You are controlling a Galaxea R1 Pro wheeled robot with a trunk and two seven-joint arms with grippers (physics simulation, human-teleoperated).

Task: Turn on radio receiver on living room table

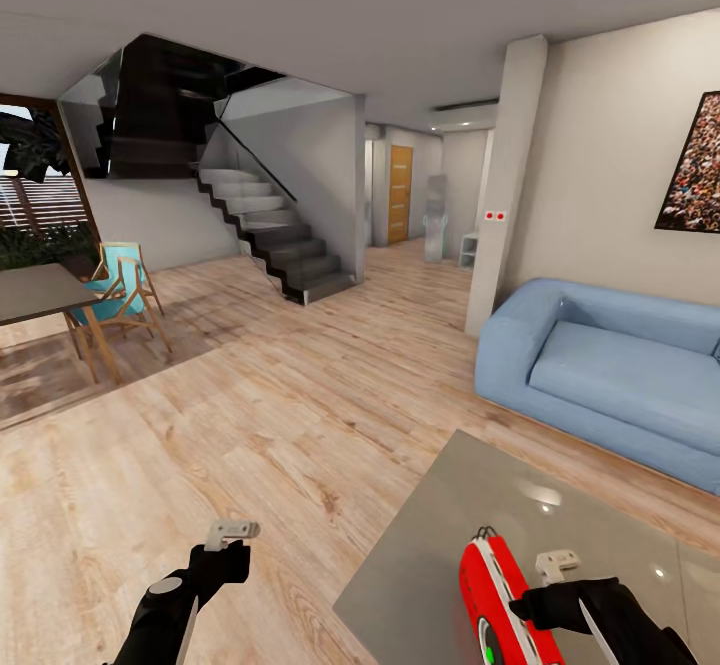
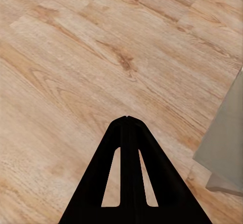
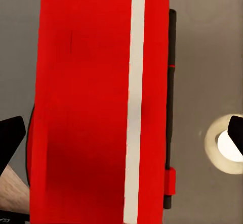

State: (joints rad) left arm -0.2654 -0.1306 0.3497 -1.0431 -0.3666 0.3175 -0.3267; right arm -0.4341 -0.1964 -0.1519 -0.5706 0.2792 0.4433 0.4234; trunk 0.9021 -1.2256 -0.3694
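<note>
Your right tool (image 3: pixel 121 148) is spread around the radio receiver (image 1: pixel 500 600), not yet pinching; left tool (image 2: pixel 127 120) pressed together; a push could skid the radio across the glossy worktop (image 1: pixel 440 545).

Head view overlooks the living room; right wrist view hangs close over the radio receiver (image 3: pixel 96 102)

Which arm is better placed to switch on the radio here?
Right. The right gripper is at the radio receiver on the table, fingers apart either side. The left gripper is shut over bare floor.
</note>
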